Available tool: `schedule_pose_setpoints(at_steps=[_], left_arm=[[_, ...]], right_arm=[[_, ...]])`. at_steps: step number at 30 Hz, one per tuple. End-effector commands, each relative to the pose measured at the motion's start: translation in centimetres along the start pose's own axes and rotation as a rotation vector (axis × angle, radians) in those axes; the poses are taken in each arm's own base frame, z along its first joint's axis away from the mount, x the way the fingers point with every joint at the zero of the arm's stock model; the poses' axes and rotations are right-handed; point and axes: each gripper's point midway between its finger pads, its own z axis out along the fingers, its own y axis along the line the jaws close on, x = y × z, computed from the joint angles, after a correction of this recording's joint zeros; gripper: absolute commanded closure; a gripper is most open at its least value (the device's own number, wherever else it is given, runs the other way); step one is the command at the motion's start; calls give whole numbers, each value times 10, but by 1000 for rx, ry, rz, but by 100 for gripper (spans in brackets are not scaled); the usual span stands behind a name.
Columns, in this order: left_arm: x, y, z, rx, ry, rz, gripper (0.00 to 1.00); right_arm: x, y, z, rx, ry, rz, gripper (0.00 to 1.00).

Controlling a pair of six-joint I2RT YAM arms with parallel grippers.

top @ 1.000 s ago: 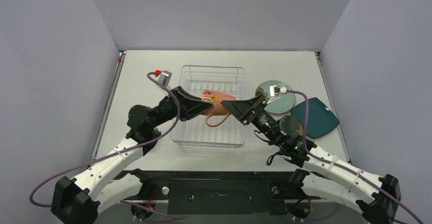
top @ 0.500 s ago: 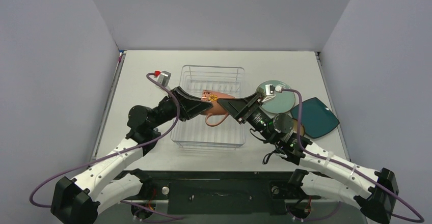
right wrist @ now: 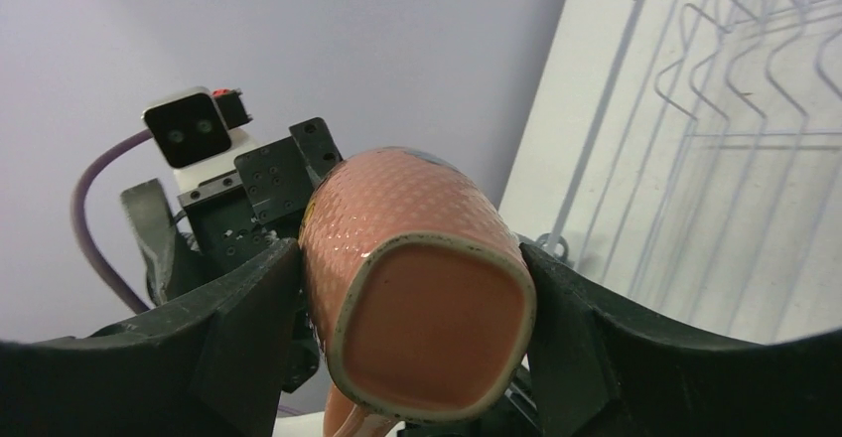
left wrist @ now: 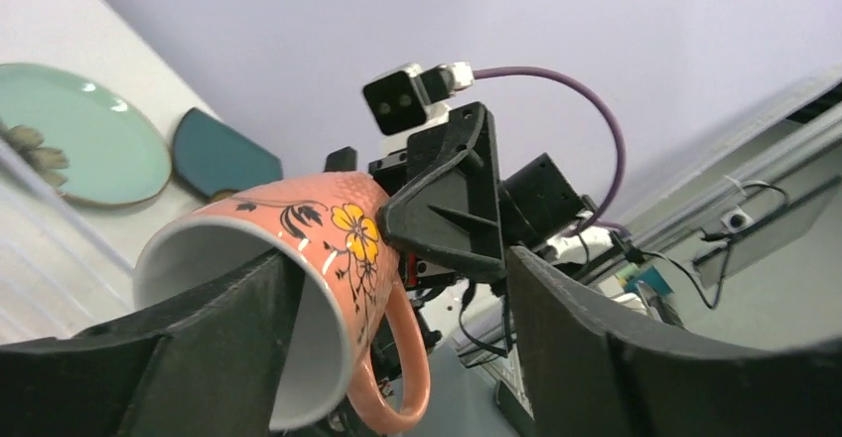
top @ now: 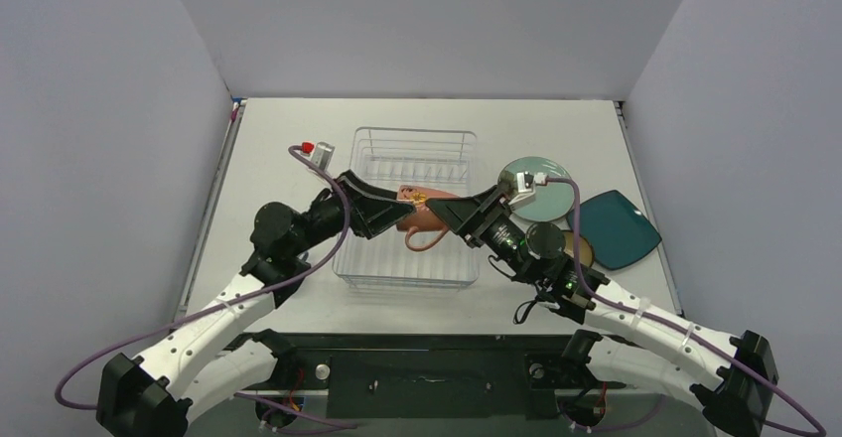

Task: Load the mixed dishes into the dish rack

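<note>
Right fingers clamp the orange mug, left fingers stand apart; it drifted lower in frame over the rack, handover probably done.

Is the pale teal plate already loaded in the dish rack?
No, the pale teal plate lies flat on the table, to the right of the dish rack.

My left arm reaches toward 2 o'clock, my right toward 10, wrists nose to nose. My right gripper clamps the salmon-orange mug at its base. My left gripper is spread, one finger at the rim.
</note>
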Motion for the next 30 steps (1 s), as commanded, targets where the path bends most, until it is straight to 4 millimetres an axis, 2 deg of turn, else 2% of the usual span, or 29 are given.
schedule_pose_setpoints(at_steps=[1,2,4,5,6,7,8,9,10,11,12,13,16,17,18,19,20,21,22,23,25,30], left_arm=[[-10,13,-7,-139,-21,92,24],[-17,12,-11,-169,-46,115,21],[-15,37,-29,-350,-35,135,14],[-26,46,-40,-443,-79,192,11],[-24,56,-54,-553,-50,190,6],[-37,62,-67,-641,-91,255,4],[-40,63,-80,-720,-79,268,0],[-51,67,-91,-792,-106,323,2],[-55,64,-101,-842,-100,343,3],[-70,56,-108,-877,-133,399,3],[-71,57,-116,-913,-121,418,3],[-81,51,-121,-935,-143,463,4],[-93,42,-130,-960,-168,526,4],[-96,40,-131,-963,-183,534,3],[-98,37,-132,-960,-194,538,3],[-99,36,-131,-954,-200,539,3],[-99,35,-130,-947,-204,534,3],[-100,35,-129,-942,-207,531,3],[-99,35,-127,-937,-209,522,3],[-98,36,-126,-932,-211,519,3],[-97,39,-123,-924,-210,509,3],[-94,41,-115,-903,-200,484,3]], right_arm=[[-32,14,-6,-29,-102,20,100],[-34,10,-7,-8,-103,7,100],[-37,-6,-7,84,-95,-68,100],[-38,-15,-9,157,-72,-136,100],[-39,-27,-10,221,-67,-175,100],[-40,-37,-16,299,-47,-240,100],[-34,-57,-21,391,-4,-277,100],[-37,-56,-21,412,-4,-304,100],[-31,-68,-22,457,29,-323,100],[-31,-69,-22,466,40,-344,100],[-25,-71,-22,483,65,-366,100],[-24,-76,-21,509,61,-384,100],[-16,-74,-21,551,82,-451,100],[-18,-83,-20,603,61,-487,100],[-16,-78,-23,623,73,-519,100],[-18,-86,-21,678,55,-560,100],[-16,-82,-24,701,69,-593,100],[-17,-90,-21,755,56,-636,100],[-19,-84,-22,783,41,-671,100],[-16,-89,-19,819,45,-705,100],[-12,-78,-17,847,37,-774,100],[-4,-78,-9,914,27,-916,100]])
